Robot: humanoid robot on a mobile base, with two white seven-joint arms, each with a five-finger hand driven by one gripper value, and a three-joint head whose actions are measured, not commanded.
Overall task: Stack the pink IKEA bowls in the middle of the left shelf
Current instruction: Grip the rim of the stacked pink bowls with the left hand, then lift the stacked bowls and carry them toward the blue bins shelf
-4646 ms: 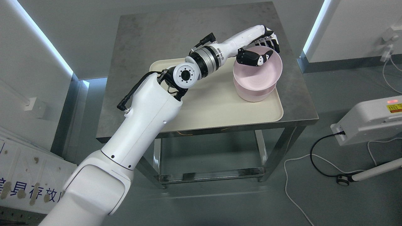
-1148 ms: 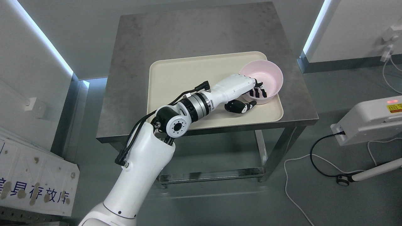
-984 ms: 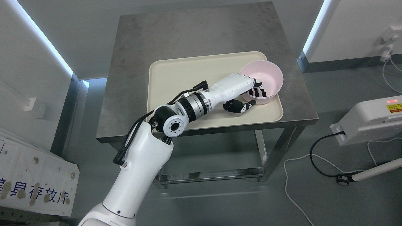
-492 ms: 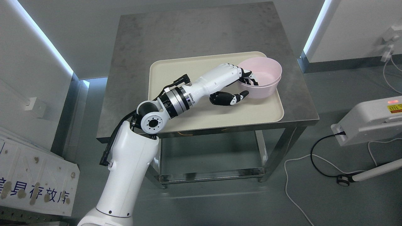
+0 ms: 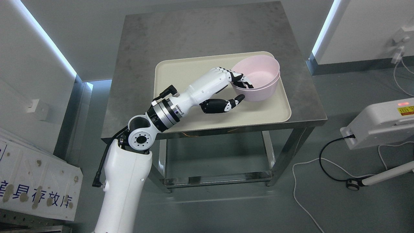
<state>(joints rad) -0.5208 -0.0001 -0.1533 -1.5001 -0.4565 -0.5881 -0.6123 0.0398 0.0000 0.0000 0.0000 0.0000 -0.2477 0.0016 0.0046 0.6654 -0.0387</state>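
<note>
Steel tabletop [image 5: 194,35] carried a cream tray [image 5: 181,72]; the left hand [image 5: 231,89], clamped on the stacked pink bowls' [image 5: 258,77] rim, had lifted and dragged them leftward at upper centre, toward shelving.

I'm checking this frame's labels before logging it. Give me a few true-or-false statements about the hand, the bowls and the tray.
1. The left hand grips the rim of the pink bowls. True.
2. The bowls are blue. False: they are pink.
3. The cream tray lies on the metal table. True.
4. The bowls stand on the floor. False: they are over the tray.
5. The right hand holds a bowl. False: no right hand is in view.
</note>
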